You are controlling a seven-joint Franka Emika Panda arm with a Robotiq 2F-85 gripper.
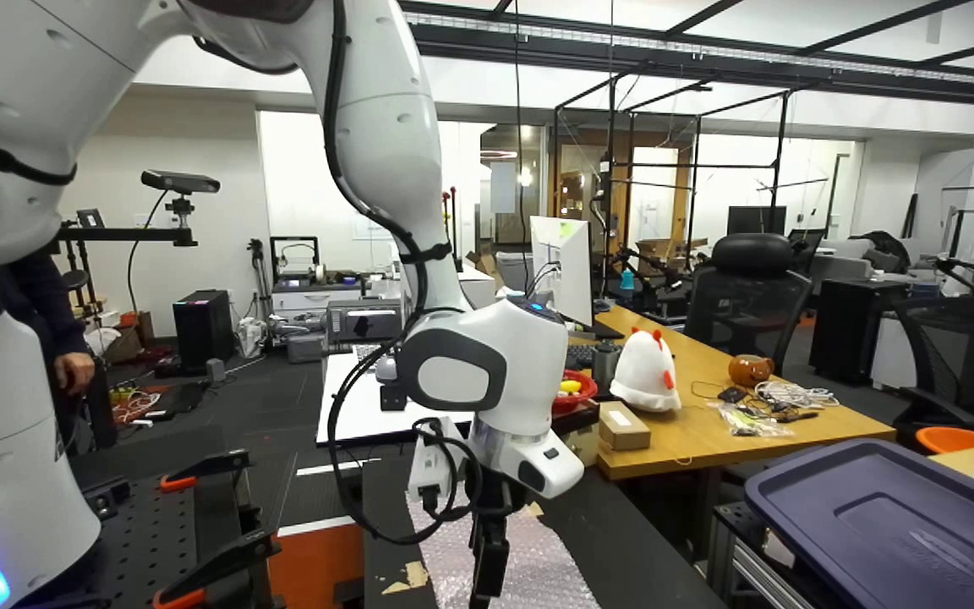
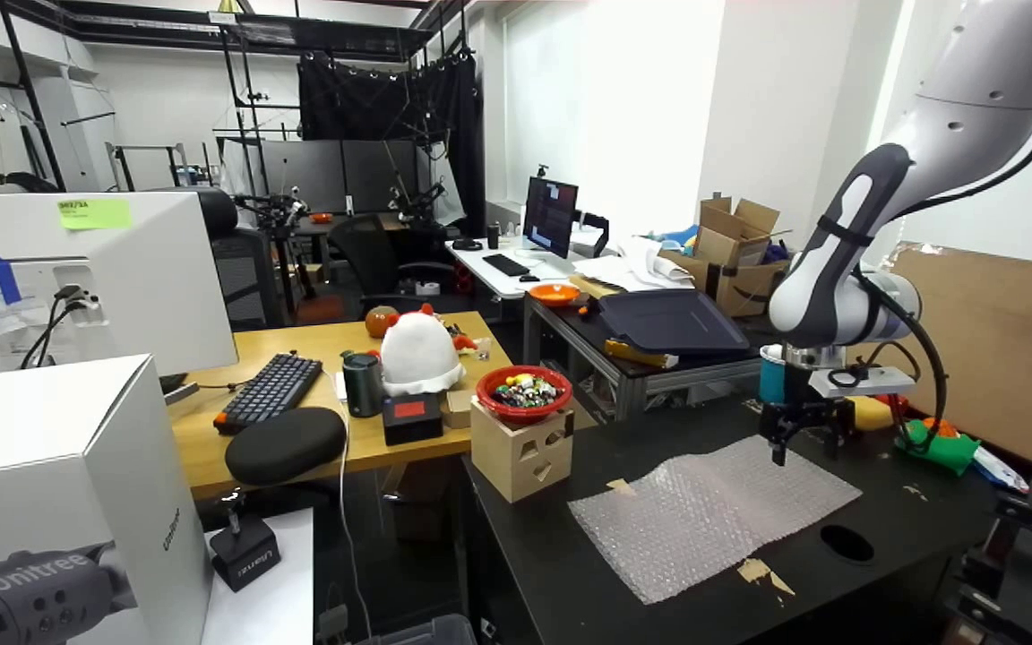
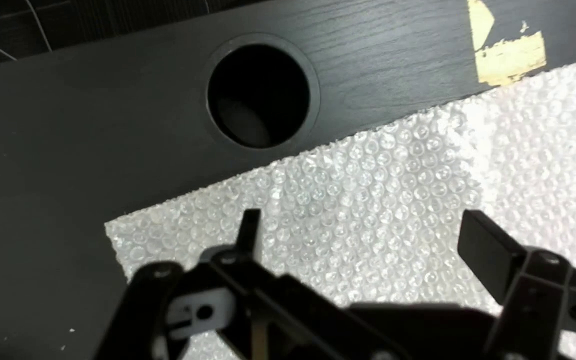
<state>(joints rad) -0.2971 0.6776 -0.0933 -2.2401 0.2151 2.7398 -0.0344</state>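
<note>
Robotics lab: robot arm (image 1: 385, 127), desk monitor (image 2: 550, 217)

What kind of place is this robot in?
It looks like a robot lab, or maybe an office where people work on robots: there's a big robot arm, a computer screen and a desk chair.

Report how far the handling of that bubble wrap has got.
Not done yet, it seems: the bubble wrap lies spread out, though creased, on the black table. In hand: nothing; the gripper stands open over the bubble wrap. Left, probably: a grasp, since the wrist view shows nothing held between the open jaws.
</note>
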